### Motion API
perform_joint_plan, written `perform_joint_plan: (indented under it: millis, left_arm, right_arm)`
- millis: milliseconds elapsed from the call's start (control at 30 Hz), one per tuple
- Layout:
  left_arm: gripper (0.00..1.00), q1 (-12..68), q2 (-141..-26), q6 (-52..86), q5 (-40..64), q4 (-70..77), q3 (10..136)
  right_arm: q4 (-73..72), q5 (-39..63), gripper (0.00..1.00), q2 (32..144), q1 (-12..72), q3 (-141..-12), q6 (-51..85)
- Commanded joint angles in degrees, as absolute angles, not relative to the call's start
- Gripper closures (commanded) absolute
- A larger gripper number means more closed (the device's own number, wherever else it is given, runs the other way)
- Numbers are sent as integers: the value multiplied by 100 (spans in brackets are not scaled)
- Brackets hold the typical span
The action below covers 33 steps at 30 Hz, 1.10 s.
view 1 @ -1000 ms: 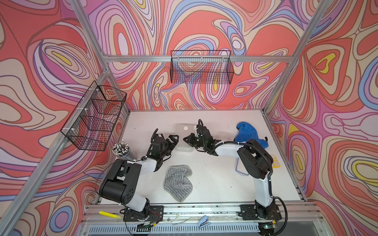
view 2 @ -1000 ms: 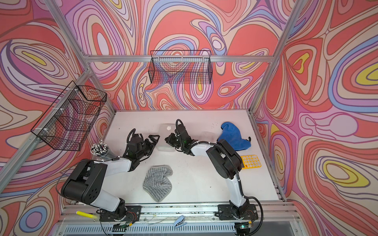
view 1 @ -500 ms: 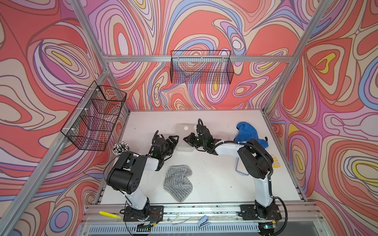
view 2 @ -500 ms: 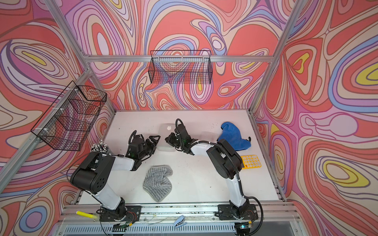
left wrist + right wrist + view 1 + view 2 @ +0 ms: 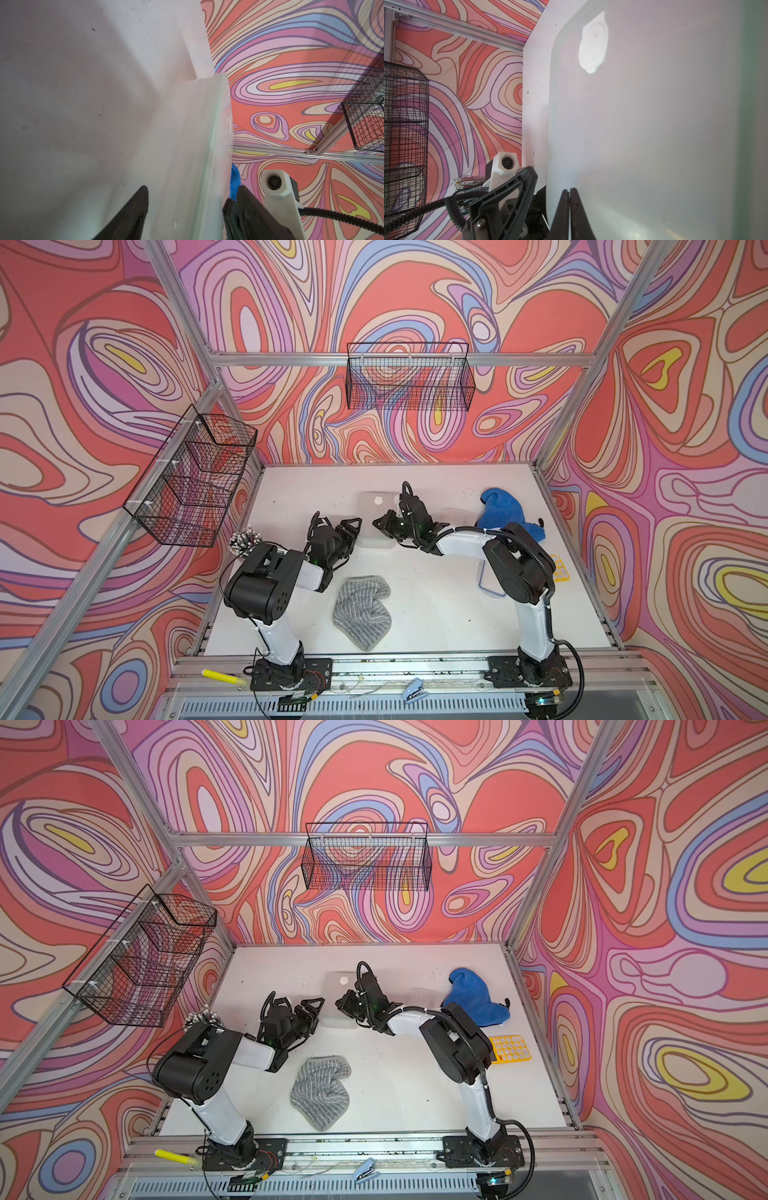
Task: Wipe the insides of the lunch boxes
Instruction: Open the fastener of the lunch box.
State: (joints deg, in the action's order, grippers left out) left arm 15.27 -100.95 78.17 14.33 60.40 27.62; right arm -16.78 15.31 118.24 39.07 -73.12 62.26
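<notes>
Left end effector [image 5: 192,190] narrower, apart astride large lunch box [image 5: 193,124] wall; right end effector [image 5: 569,190] together, grip unclear.

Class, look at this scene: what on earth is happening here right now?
Both pincers are at the large lunch box. The left pincer stands open astride its wall; the right pincer is shut at its edge. A white smear sits inside, not yet wiped. The grey cloth lies untouched on the table.
</notes>
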Motion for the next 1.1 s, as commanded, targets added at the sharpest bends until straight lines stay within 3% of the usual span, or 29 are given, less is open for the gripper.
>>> perform_joint_plan:
  millis: [0, 1067]
  left_arm:
    - [32, 1523, -10238, 8050, 1564, 6749, 2706]
    - [52, 1509, -10748, 8437, 1530, 7795, 2663]
  right_arm:
    - [-1015, 1425, 100, 12010, 3919, -7120, 6288]
    - [-870, 1336, 100, 12094, 3990, -7086, 6283]
